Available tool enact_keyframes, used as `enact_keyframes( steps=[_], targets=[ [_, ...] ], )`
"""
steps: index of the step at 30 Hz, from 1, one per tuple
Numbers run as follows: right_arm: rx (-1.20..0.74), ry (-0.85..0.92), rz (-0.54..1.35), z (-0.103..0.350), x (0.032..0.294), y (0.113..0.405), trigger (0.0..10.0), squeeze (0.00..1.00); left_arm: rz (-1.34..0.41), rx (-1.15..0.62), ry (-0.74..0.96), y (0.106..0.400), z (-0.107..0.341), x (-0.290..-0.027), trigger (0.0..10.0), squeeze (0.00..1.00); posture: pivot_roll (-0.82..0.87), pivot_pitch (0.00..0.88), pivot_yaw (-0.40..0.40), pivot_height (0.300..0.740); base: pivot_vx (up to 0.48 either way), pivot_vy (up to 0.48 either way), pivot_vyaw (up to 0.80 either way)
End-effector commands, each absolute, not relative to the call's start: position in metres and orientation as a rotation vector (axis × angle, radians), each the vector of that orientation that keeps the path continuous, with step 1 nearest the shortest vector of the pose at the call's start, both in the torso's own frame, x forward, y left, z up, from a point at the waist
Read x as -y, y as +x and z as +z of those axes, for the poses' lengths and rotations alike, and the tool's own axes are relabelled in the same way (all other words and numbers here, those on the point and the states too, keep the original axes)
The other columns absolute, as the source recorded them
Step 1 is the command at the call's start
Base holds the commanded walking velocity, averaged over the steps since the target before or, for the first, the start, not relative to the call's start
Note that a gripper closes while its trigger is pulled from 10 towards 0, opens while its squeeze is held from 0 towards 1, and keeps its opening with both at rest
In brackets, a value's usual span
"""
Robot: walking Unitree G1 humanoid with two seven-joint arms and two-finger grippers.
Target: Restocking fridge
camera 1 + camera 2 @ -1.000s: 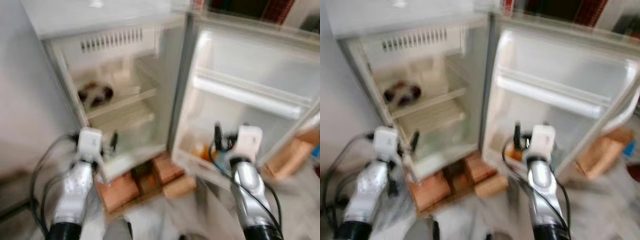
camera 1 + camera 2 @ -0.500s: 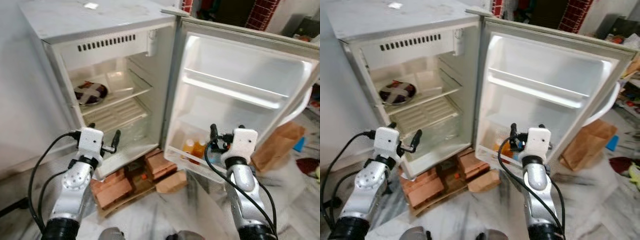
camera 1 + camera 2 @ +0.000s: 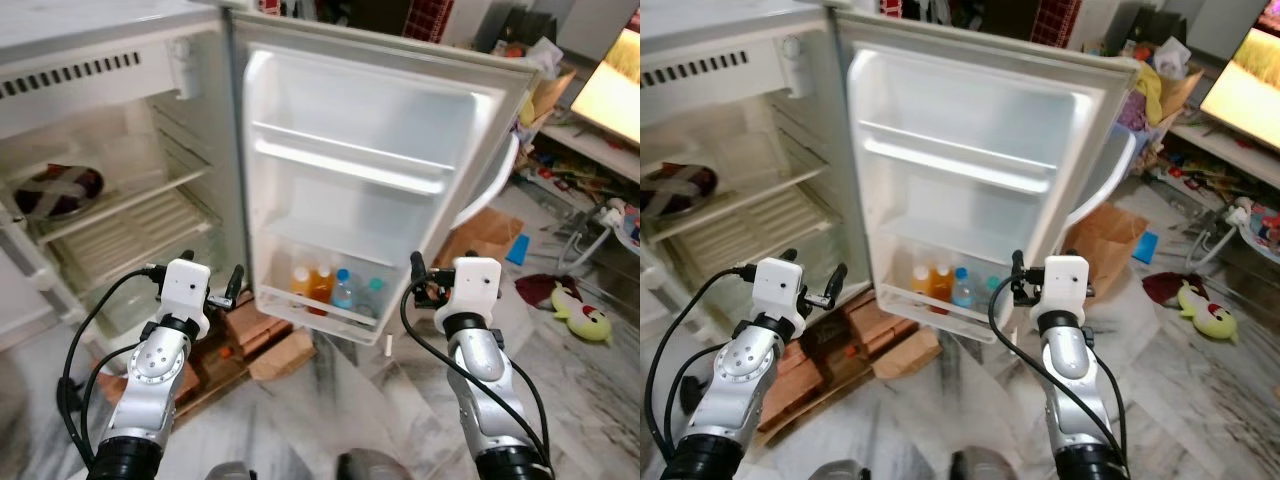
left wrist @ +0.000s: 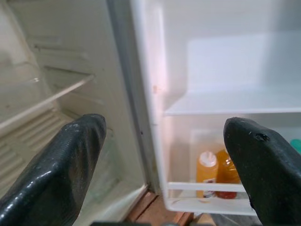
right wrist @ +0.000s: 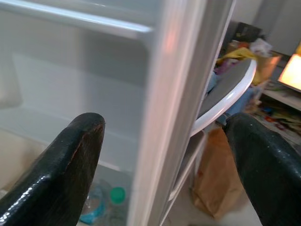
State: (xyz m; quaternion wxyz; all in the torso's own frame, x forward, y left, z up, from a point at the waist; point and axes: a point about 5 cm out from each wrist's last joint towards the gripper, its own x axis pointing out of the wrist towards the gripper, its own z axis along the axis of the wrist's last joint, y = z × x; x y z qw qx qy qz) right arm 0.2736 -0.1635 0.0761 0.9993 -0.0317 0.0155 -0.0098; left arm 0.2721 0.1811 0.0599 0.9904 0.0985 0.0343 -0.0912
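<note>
Fridge (image 3: 120, 150): small and white, its door (image 3: 370, 130) swung wide open toward the robot; the cabinet sits to the robot's left and rests on bricks (image 3: 255, 320) on a marble floor (image 3: 560, 400).
Cabinet shelves: a dark plate (image 3: 55, 190) lies on the upper shelf; the wire shelf (image 3: 120, 235) below it is bare.
Door bins: the upper rail (image 3: 350, 165) holds nothing; the bottom bin (image 3: 320, 305) holds two orange bottles (image 3: 310, 285) side by side, a clear bottle with a blue cap (image 3: 343, 290) just beside them, and a green-capped bottle (image 3: 372, 292) next to that.
Left gripper (image 3: 210, 280): raised in front of the cabinet's lower edge, near the hinge side; fingers (image 4: 70, 165) spread wide and holding nothing. Its wrist view looks between the fingers at the cabinet wall and the orange bottles.
Right gripper (image 3: 440, 272): raised just in front of the door's free edge, near the bottom bin; fingers (image 5: 70, 165) spread wide apart, empty. Its wrist view looks along the door edge, with the green-capped bottle low inside the bin.
Beyond the door: a brown paper bag (image 3: 480, 235) stands on the floor behind the door, with a blue item (image 3: 518, 248) just beside it.
Room on the right: a yellow plush toy (image 3: 580, 312) lies on the floor, with clutter near a bright screen (image 3: 615, 75).
</note>
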Motion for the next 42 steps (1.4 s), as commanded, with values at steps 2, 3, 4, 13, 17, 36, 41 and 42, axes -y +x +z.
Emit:
enact_keyframes(
  steps=[2, 3, 4, 13, 17, 36, 41, 42],
  targets=[
    [-0.086, -0.068, 0.004, 0.069, 0.167, 0.274, 10.0, 0.0, -0.207, -0.082, 0.189, 0.271, 0.058, -0.176, 10.0, 0.0, 0.03, 0.0, -0.059, 0.74, 0.0, -0.48, 0.0],
    [-0.135, -0.071, 0.038, 0.062, 0.164, 0.272, 10.0, 0.0, -0.205, -0.081, 0.188, 0.272, 0.058, -0.177, 10.0, 0.0, 0.03, 0.0, -0.059, 0.74, 0.0, -0.48, 0.0],
    [-0.152, -0.072, 0.048, 0.059, 0.163, 0.272, 10.0, 0.0, -0.205, -0.08, 0.188, 0.272, 0.058, -0.177, 10.0, 0.0, 0.03, 0.0, -0.059, 0.74, 0.0, -0.48, 0.0],
    [-0.219, -0.054, 0.162, 0.047, 0.151, 0.267, 10.0, 0.0, -0.21, -0.085, 0.184, 0.271, 0.057, -0.175, 10.0, 0.0, 0.03, 0.0, -0.057, 0.74, 0.0, -0.48, 0.0],
    [-0.165, -0.051, 0.169, 0.057, 0.154, 0.273, 10.0, 0.0, -0.195, -0.105, 0.185, 0.267, 0.053, -0.178, 10.0, 0.0, 0.02, 0.0, -0.05, 0.74, 0.0, -0.48, 0.0],
    [-0.105, 0.003, 0.158, 0.059, 0.157, 0.271, 10.0, 0.0, -0.118, -0.151, 0.193, 0.26, 0.044, -0.188, 10.0, 0.0, 0.02, 0.0, -0.048, 0.74, 0.0, -0.479, 0.64],
    [-0.099, 0.014, 0.141, 0.061, 0.16, 0.271, 10.0, 0.0, -0.109, -0.126, 0.185, 0.263, 0.047, -0.189, 10.0, 0.0, 0.01, 0.0, -0.044, 0.74, 0.093, -0.366, 0.68],
    [-0.1, 0.021, 0.137, 0.06, 0.161, 0.27, 10.0, 0.0, -0.107, -0.127, 0.175, 0.263, 0.048, -0.188, 10.0, 0.0, 0.01, 0.0, -0.042, 0.74, 0.48, 0.0, 0.51]
  ],
)
